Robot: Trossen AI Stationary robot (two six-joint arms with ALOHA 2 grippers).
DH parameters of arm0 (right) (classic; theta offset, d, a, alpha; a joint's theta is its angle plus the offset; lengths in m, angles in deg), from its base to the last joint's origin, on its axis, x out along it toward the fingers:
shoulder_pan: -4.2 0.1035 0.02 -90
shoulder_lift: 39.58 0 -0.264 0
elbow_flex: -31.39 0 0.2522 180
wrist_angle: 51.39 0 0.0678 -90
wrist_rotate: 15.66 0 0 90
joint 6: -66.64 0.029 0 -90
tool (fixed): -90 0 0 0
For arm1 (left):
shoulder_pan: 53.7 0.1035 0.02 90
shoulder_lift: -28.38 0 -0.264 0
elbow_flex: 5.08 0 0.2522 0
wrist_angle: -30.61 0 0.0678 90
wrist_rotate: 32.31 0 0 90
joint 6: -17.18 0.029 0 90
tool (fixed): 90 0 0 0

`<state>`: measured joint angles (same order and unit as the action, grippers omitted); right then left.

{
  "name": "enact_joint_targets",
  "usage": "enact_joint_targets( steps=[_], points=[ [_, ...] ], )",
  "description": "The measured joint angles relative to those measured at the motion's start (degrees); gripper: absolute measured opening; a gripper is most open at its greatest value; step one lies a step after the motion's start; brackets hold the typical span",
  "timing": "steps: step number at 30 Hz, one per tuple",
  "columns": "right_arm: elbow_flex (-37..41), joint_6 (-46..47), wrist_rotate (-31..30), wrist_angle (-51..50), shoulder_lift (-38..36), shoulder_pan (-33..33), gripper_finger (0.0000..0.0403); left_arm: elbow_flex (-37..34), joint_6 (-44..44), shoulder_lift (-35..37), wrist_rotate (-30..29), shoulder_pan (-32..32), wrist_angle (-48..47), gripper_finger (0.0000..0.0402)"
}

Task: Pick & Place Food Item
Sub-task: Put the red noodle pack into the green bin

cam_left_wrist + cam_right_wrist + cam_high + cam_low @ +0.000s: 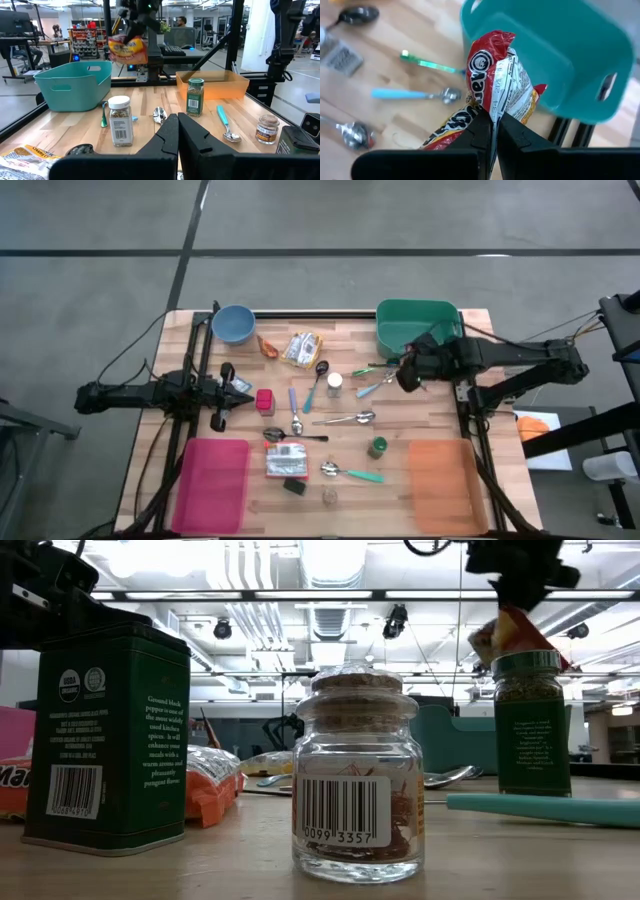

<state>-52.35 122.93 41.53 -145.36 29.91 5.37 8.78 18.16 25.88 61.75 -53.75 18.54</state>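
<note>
One item held: a crinkled red, white and yellow foil snack packet (492, 95) is pinched by its top edge and hangs clear of the worktop.
Grip: the right gripper (494, 131) is closed tight on the snack packet, fingers meeting on the foil.
Long axis: the snack packet hangs downward from the fingers, its body trailing below and slightly aside.
Key relation: the teal plastic bin (415, 325) lies just beside the packet, at the far right of the wooden worktop (410, 505); its open top is judged to be the drop point, so only a short carry over the rim seems needed.
Nearer arm: the right arm, already at the bin's front edge.
Idle arm: the left gripper (177, 131) is fully closed, empty, parked at the worktop's left side.
Risk: the packet's loose tail may be caught on the rim.
</note>
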Motion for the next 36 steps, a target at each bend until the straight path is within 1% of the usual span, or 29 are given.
enact_joint_targets(
  steps=[7, 12, 18, 24, 29, 36],
  points=[
    [-5.0, -8.2, -3.3, 0.1, 0.0, -7.7, 0.0013, 0.0, 0.0, 0.0, 0.0, 0.0, 0.0, 0.0],
    [-7.6, -14.1, -3.3, 0.7, 0.0, -13.4, 0.0013, 0.0, 0.0, 0.0, 0.0, 0.0, 0.0, 0.0],
    [-8.6, -21.8, -3.2, 5.4, 0.0, -20.0, 0.0013, 0.0, 0.0, 0.0, 0.0, 0.0, 0.0, 0.0],
    [-7.7, -29.1, 1.8, 10.6, 0.0, -28.4, 0.0013, 0.0, 0.0, 0.0, 0.0, 0.0, 0.0, 0.0],
    [-5.4, -32.2, 2.7, 15.5, 0.0, -35.1, 0.0013, 0.0, 0.0, 0.0, 0.0, 0.0, 0.0, 0.0],
    [-1.2, -37.1, 9.9, 21.9, 0.1, -42.3, 0.0013, 0.0, 0.0, 0.0, 0.0, 0.0, 0.0, 0.0]
  ],
)
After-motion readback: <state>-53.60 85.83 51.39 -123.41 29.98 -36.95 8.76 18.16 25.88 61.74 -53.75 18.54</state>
